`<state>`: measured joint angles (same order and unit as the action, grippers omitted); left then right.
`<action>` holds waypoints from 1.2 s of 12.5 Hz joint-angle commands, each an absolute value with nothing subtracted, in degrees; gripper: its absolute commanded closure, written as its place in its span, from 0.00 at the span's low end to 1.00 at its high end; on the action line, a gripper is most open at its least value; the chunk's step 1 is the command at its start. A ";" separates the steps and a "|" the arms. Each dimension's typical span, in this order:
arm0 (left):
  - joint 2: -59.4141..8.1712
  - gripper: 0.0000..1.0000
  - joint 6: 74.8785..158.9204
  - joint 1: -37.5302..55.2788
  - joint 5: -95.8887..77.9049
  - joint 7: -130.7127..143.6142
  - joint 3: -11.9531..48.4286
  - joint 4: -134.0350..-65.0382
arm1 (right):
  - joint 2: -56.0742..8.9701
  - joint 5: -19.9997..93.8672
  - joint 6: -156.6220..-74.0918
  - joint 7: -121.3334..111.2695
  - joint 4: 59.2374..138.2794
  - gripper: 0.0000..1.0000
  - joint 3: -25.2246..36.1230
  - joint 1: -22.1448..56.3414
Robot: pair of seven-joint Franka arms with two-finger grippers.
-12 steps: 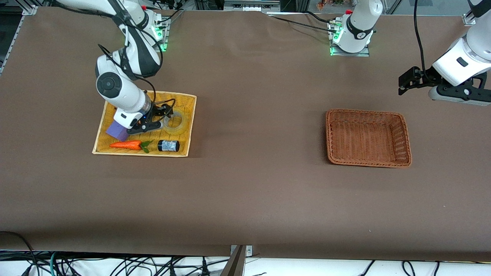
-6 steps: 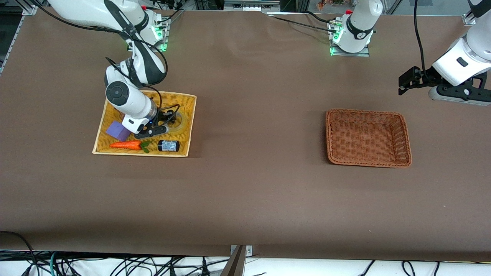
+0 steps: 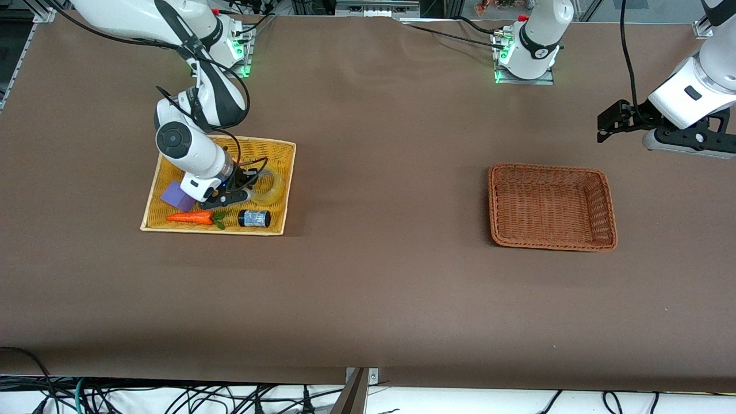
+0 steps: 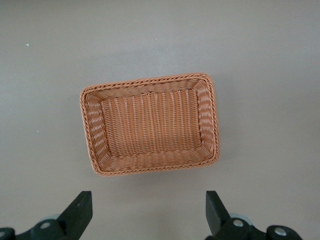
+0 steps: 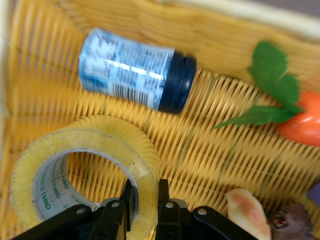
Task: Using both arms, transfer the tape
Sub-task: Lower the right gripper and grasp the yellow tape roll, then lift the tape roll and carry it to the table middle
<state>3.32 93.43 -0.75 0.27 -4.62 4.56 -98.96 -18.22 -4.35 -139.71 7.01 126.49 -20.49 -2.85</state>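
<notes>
Noted right gripper (image 3: 248, 183) pinched on the wall of the tape (image 3: 269, 187) in the yellow tray (image 3: 287, 172), ring lying flat, well apart from the waiting left gripper (image 3: 609, 123), fingers spread, near the brown basket (image 3: 604, 201).

The right gripper (image 3: 248, 183) is at the tape (image 3: 268, 188) in the yellow tray (image 3: 287, 172). The left gripper (image 3: 605, 125) waits above bare table beside the brown basket (image 3: 551, 206).
</notes>
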 commanded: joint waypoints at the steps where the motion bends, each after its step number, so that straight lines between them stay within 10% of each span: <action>1: 3.34 0.00 92.20 -0.70 1.85 -5.10 4.75 -97.91 | -11.80 -4.83 -129.33 7.30 121.31 1.00 -21.62 -3.08; 7: 3.34 0.00 92.20 -0.88 1.41 -5.10 4.66 -97.91 | -12.20 -4.22 -118.83 23.69 109.96 1.00 -28.04 4.55; 15: 2.20 0.00 91.23 -1.05 1.23 -5.27 4.57 -97.82 | -32.22 -11.92 -133.07 59.46 99.00 1.00 -23.31 30.99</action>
